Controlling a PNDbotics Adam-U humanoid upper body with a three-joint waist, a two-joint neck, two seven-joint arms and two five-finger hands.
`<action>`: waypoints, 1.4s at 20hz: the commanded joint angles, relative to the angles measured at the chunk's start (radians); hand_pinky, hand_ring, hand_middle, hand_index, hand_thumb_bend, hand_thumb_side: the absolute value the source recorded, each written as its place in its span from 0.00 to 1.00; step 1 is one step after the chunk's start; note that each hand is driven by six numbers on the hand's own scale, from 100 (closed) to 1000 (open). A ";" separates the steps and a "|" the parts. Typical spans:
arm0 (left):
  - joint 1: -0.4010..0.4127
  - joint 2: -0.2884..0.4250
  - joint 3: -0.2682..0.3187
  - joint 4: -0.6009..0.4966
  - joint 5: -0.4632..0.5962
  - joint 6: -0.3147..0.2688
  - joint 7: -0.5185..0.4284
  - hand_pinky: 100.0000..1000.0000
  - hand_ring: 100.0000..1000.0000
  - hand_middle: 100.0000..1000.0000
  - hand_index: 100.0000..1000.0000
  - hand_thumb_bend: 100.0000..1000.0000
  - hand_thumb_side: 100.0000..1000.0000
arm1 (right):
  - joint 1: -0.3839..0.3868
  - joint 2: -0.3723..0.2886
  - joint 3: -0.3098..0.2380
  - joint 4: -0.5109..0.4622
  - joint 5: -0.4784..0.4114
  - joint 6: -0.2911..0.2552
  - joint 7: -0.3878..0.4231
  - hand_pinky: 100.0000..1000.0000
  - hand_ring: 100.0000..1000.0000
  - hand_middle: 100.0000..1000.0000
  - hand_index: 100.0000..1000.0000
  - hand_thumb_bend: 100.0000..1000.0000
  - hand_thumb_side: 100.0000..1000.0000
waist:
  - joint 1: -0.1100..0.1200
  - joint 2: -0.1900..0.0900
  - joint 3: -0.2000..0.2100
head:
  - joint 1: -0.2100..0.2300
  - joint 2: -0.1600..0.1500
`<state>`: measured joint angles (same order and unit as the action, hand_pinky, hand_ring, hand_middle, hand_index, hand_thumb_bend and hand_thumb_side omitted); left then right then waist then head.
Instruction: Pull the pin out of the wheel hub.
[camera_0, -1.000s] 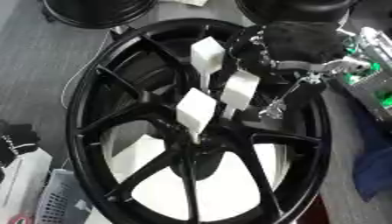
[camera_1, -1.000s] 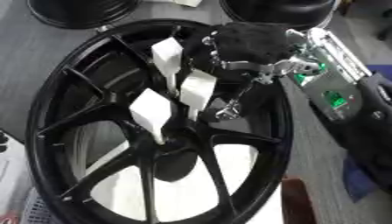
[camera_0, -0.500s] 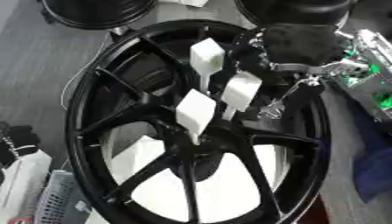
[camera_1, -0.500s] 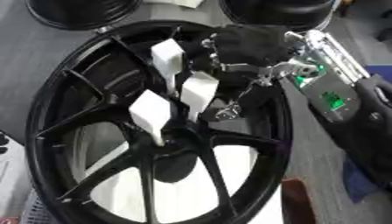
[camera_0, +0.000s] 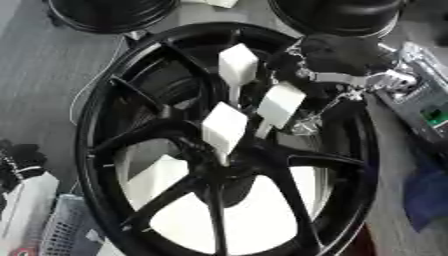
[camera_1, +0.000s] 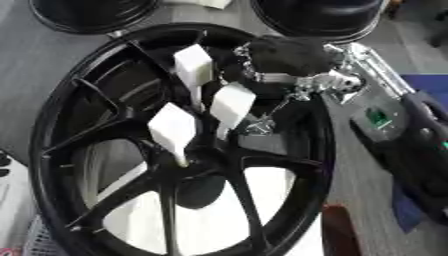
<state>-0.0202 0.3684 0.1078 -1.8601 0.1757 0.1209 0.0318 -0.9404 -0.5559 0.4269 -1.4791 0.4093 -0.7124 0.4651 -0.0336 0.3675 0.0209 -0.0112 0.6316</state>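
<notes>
Three white tags stand up from the spokes of the black wheel (camera_0: 219, 165), which lies flat and fills most of the view. Each tag sits on a thin stem: the near pin (camera_0: 225, 129) close to the hub centre, the middle pin (camera_0: 280, 105) just beyond it to the right, and the far pin (camera_0: 237, 66) toward the upper rim. A small shiny metal part (camera_1: 259, 125) glints just right of the middle pin's stem.

Beyond the pins, the right hand (camera_1: 289, 55), black with silver joints, reaches in from the upper right and hovers at the far rim, near the far and middle tags. Whether its fingers are spread or closed round anything cannot be told; the left hand shows at the far left edge.

To do this step well, I would judge the hand should take one pin by its stem or tag, pinch from both sides, and draw it straight along the stem's line, keeping clear of the neighbouring tags and spokes.
</notes>
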 joint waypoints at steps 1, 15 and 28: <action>-0.006 0.022 0.001 -0.011 -0.001 0.003 -0.003 0.73 0.69 0.56 0.68 0.00 0.90 | -0.013 -0.011 -0.019 0.006 -0.051 -0.195 0.210 0.43 0.46 0.47 0.57 0.06 0.04 | 0.002 -0.013 0.001 | -0.003 -0.007; -0.004 0.020 -0.001 -0.008 -0.002 0.003 -0.014 0.73 0.69 0.56 0.68 0.00 0.90 | -0.043 -0.033 -0.052 -0.035 -0.155 -0.195 0.320 0.49 0.50 0.43 0.51 0.11 0.09 | 0.001 -0.028 -0.004 | -0.003 -0.002; 0.002 0.014 -0.003 -0.002 0.003 0.007 -0.024 0.74 0.69 0.56 0.68 0.00 0.90 | -0.075 -0.054 -0.045 -0.059 -0.175 -0.195 0.356 0.52 0.52 0.43 0.51 0.16 0.12 | -0.007 -0.066 -0.004 | -0.004 0.000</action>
<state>-0.0174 0.3683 0.1018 -1.8532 0.1773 0.1296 0.0122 -0.9938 -0.5783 0.3942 -1.5203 0.2496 -0.6329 0.5446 -0.0447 0.3295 0.0160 -0.0115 0.6318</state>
